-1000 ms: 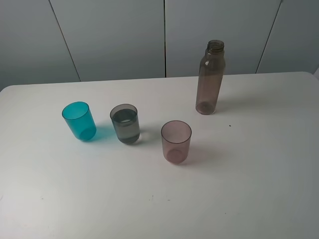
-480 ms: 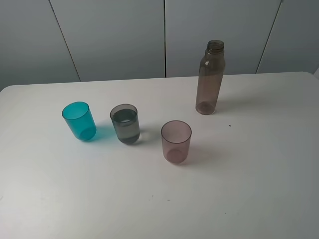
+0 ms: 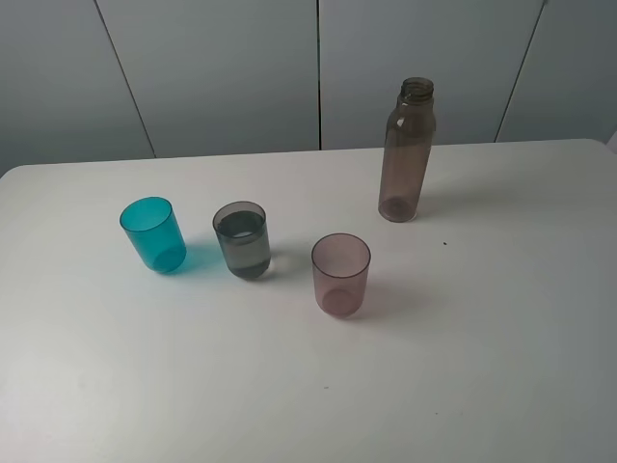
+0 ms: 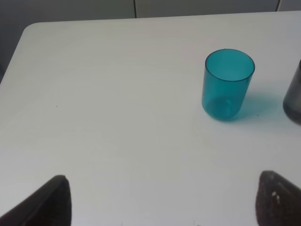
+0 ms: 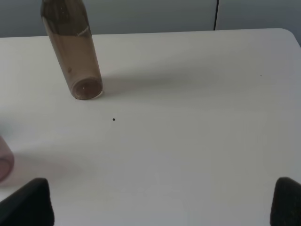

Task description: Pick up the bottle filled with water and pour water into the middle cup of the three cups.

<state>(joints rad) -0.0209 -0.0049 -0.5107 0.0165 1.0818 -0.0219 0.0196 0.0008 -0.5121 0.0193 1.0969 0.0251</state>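
The smoky brown bottle (image 3: 406,151) stands upright and uncapped at the back right of the white table (image 3: 482,367); it also shows in the right wrist view (image 5: 73,52). The three cups stand in a row: teal-blue cup (image 3: 152,233), smoky grey middle cup (image 3: 241,240) holding some water, pinkish-mauve cup (image 3: 340,274). The left wrist view shows the teal cup (image 4: 227,84) and an edge of the grey cup (image 4: 293,94). My left gripper (image 4: 162,200) is open and empty, well short of the teal cup. My right gripper (image 5: 160,202) is open and empty, well short of the bottle. Neither arm shows in the exterior view.
Grey wall panels (image 3: 318,68) rise behind the table's back edge. A small dark speck (image 3: 444,243) lies on the table right of the mauve cup. The mauve cup's edge (image 5: 4,162) shows in the right wrist view.
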